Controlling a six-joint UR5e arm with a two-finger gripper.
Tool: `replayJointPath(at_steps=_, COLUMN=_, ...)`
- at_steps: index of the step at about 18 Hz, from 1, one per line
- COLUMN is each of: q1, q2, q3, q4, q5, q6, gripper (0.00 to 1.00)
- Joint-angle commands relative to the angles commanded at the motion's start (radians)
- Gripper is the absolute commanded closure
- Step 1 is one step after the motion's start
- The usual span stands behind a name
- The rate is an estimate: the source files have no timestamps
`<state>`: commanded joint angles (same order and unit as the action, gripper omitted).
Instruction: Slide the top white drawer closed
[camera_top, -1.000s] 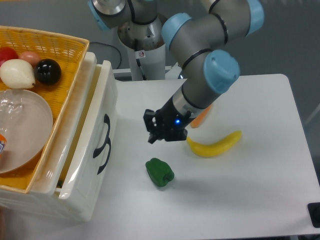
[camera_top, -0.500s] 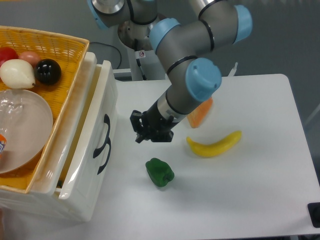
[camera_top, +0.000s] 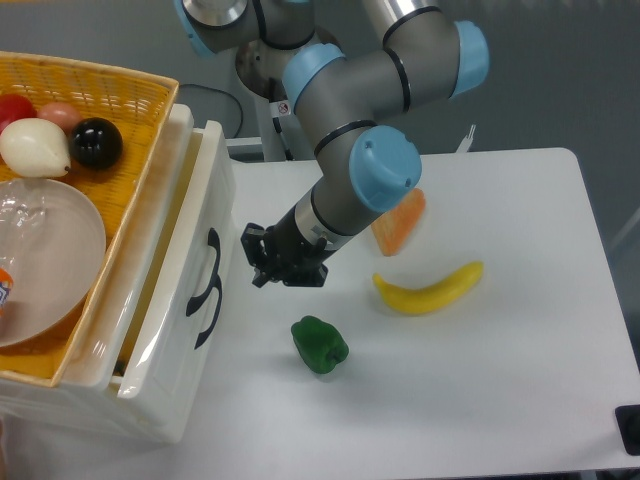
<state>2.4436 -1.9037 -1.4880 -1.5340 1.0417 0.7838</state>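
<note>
Black and compact, the gripper (camera_top: 256, 262) is seen just beside the front of the top white drawer (camera_top: 205, 290), with a narrow gap between them; nothing is held in it, and whether its fingers are spread or closed cannot be told from this angle. It is pointed toward the drawer's front.

The top white drawer is found at the left of the table (camera_top: 480, 400), pulled out of its cabinet. It is made of glossy white plastic, deep and rectangular, with rounded corners. Its front panel is faced toward the right, to the gripper, and its long axis is laid from the far side to the near side of the view. One curved black handle (camera_top: 212, 257) is fixed on that front. Below it a matching black handle (camera_top: 207, 312) is seen on the lower drawer front.

A yellow wicker basket (camera_top: 120, 95) is placed on top of the cabinet. On the table, a lumpy green pepper (camera_top: 320, 345) is lying near the gripper, and a curved yellow banana (camera_top: 428, 289) further right.
</note>
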Motion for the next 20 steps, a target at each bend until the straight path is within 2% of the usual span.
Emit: replayJointPath(at_steps=20, q1=-0.038, q2=-0.003, q3=-0.005, q4=0.0, q5=-0.057, q6=-0.034, gripper=0.92)
